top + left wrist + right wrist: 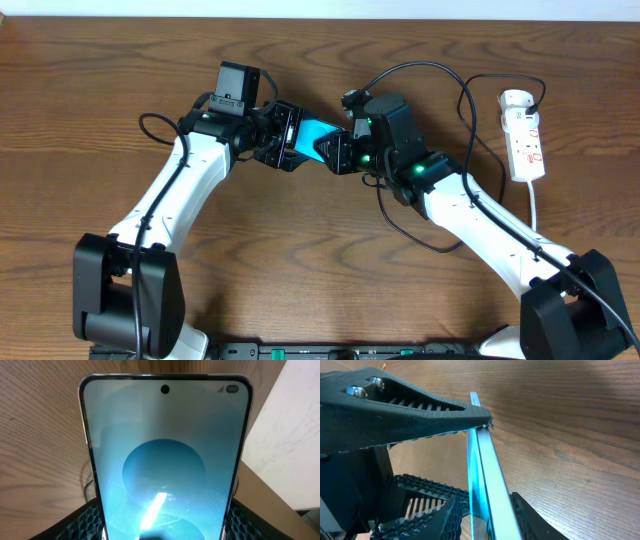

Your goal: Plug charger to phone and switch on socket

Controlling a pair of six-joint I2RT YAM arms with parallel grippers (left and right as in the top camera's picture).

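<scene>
The phone (pixel 318 133), its turquoise screen lit, hangs above the table middle between both grippers. My left gripper (pixel 288 140) is shut on its long edges; in the left wrist view the phone (pixel 165 450) fills the frame and the gripper (pixel 162 532) has a black finger on each side. My right gripper (pixel 338 152) straddles the other end. In the right wrist view the phone (pixel 487 475) shows edge-on inside the gripper (pixel 487 522); one finger lies at its back, and a thin gap shows at the screen-side pad. The charger cable (pixel 480 78) runs from the socket (pixel 524 140); its tip is hidden.
The socket's thick white cord (pixel 535 205) trails toward the near right. Black cable loops (pixel 400 228) lie on the wood behind and beside the right arm. The left arm's camera block (pixel 238 85) stands over the far left of the phone.
</scene>
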